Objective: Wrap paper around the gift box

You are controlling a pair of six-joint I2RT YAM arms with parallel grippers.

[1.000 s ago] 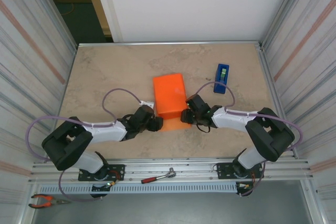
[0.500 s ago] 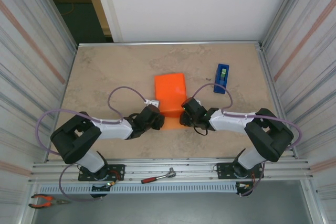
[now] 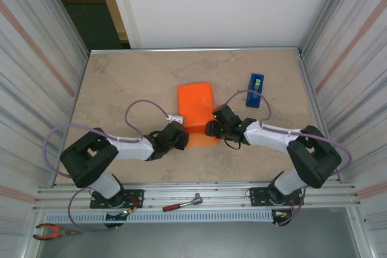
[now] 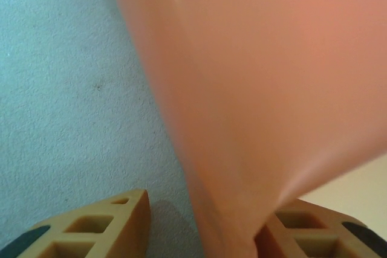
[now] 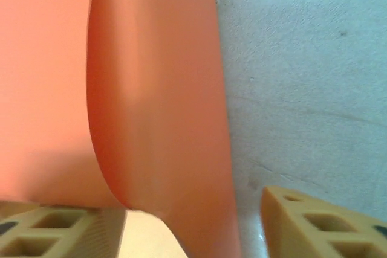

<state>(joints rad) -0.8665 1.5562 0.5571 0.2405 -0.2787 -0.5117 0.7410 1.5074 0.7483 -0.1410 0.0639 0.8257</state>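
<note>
One camera up high, two small ones down low
The top camera sits high behind the arms [image 3: 121,148] and looks down on the whole counter [image 3: 121,83], near edge at the bottom, far wall [image 3: 230,4] at the top. The left wrist camera rides low and very close, looking past its own jaws at the near left side of the orange paper [image 4: 272,89], with bare counter on its left. The right wrist camera does the same from the right side. All three views share that paper.
</note>
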